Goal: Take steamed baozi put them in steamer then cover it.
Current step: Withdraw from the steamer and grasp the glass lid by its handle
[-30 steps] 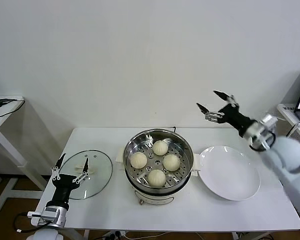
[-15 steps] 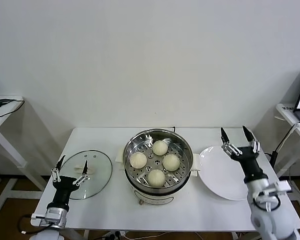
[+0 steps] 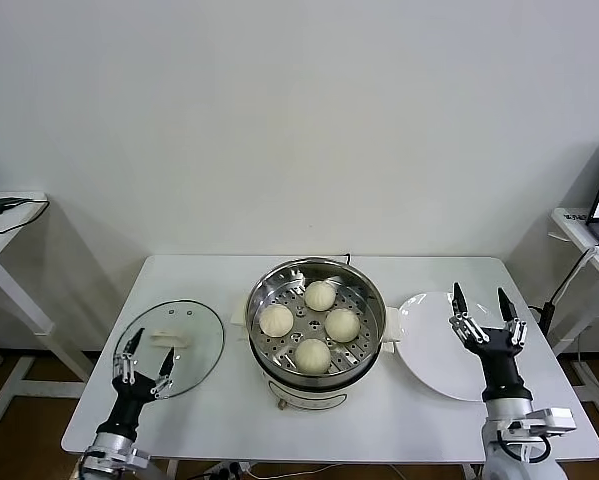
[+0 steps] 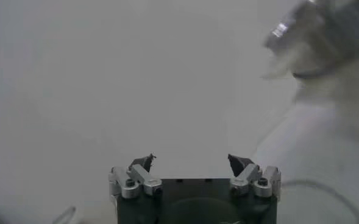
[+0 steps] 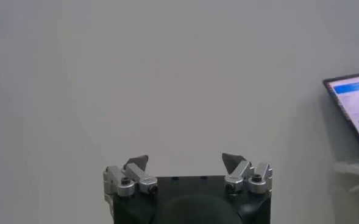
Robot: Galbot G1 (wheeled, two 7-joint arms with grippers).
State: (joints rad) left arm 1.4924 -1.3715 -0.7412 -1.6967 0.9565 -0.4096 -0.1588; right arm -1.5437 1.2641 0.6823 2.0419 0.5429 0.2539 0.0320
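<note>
Head view: a white table [image 3: 219, 420] is seen from above, with the steamer [image 3: 316, 325] set near its middle.
Steamer: a shiny steel pot on a white base; its hole-dotted tray is uncovered.
Steamed baozi: four off-white buns [image 3: 312, 354] are laid on the tray inside the steamer, arranged in a diamond, close together but apart.
Cover: the glass lid [image 3: 172, 342] is lying flat on the table just left of the steamer, its white handle facing up; the steamer is not yet covered.
Plate: a flat white plate [image 3: 434, 350] is placed just right of the steamer, with nothing on it.
Left gripper: the left gripper [image 3: 146, 360] is held low at the near left edge of the table, fingers pointing level towards the wall, in front of the cover's near rim; the jaws are spread wide and nothing is grasped.
Right gripper: the right gripper [image 3: 488, 313] is held about level over the right part of the plate; the jaws are spread wide and nothing is grasped.
Left wrist view: the parted fingertips [image 4: 144, 162] are seen against a pale wall.
Right wrist view: the parted fingertips [image 5: 136, 162] are seen against a wall, with a laptop screen [image 5: 355, 103] at the side.
</note>
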